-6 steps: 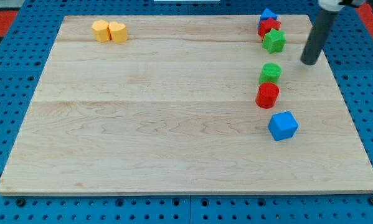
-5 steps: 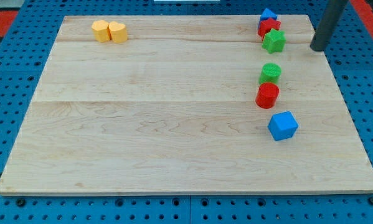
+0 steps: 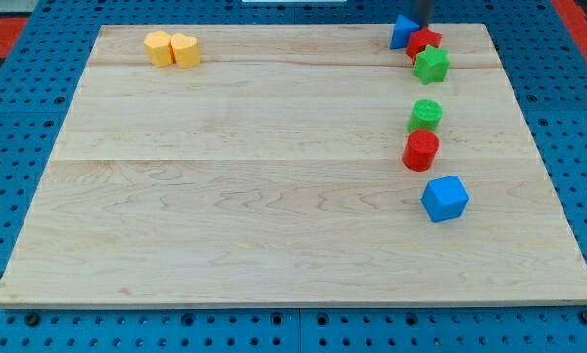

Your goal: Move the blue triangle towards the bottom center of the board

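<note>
Against the red block [image 3: 425, 42], on its left, sits the blue triangle [image 3: 404, 32]; my tip [image 3: 420, 25] touches its upper right. No claw fitted. Push down-left, clearing red.

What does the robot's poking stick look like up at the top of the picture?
Only a short stub of my rod shows at the view's top edge: dark grey to black, plain, straight-sided. My tip sits just right of the small blue triangle block, behind the red block. No cables, markings or any other part of the arm are in view.
</note>
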Available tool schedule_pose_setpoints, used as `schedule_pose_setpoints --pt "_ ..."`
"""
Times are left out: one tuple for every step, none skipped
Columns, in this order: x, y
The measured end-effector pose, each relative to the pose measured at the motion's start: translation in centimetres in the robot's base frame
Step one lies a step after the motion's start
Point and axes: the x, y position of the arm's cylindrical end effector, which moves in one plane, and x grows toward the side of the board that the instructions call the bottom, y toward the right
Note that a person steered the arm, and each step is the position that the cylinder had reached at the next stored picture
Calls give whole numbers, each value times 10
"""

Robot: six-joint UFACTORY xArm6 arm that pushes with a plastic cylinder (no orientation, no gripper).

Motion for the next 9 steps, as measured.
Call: schedule_pose_setpoints --pt "17 -6" --pt "32 -29" --pt "42 -59" --pt "44 -94" --pt "58 -123" --pt "83 -152" --pt "115 -157" --pt "150 -157" --pt "186 -157"
